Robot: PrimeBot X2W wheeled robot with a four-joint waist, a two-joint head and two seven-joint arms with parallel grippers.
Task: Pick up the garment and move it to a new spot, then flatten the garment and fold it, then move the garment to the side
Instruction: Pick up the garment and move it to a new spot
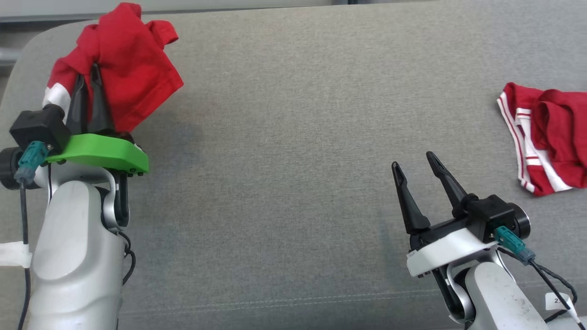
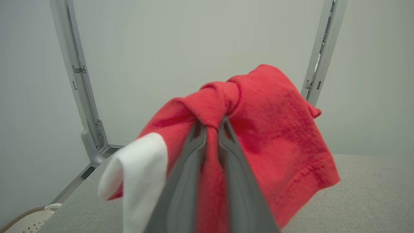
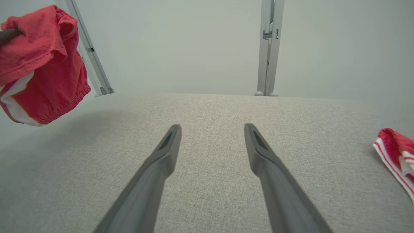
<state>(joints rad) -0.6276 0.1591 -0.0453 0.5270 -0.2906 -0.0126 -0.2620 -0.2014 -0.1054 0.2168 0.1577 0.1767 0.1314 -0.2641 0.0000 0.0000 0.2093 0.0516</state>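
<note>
A red garment (image 1: 124,64) with a white band hangs bunched from my left gripper (image 1: 89,75), lifted above the grey padded surface at the far left. The left wrist view shows both dark fingers pinched on a fold of the garment (image 2: 258,129), with the gripper (image 2: 212,124) shut on it. From the right wrist view the same garment (image 3: 38,64) dangles at the upper left. My right gripper (image 1: 413,164) rests low at the right, open, with nothing between its fingers (image 3: 169,142).
A second red garment with white stripes (image 1: 545,142) lies folded at the right of the grey surface (image 1: 293,137); it also shows as red striped cloth (image 3: 397,152). Grey metal frame posts (image 3: 268,48) stand behind the surface against a pale wall.
</note>
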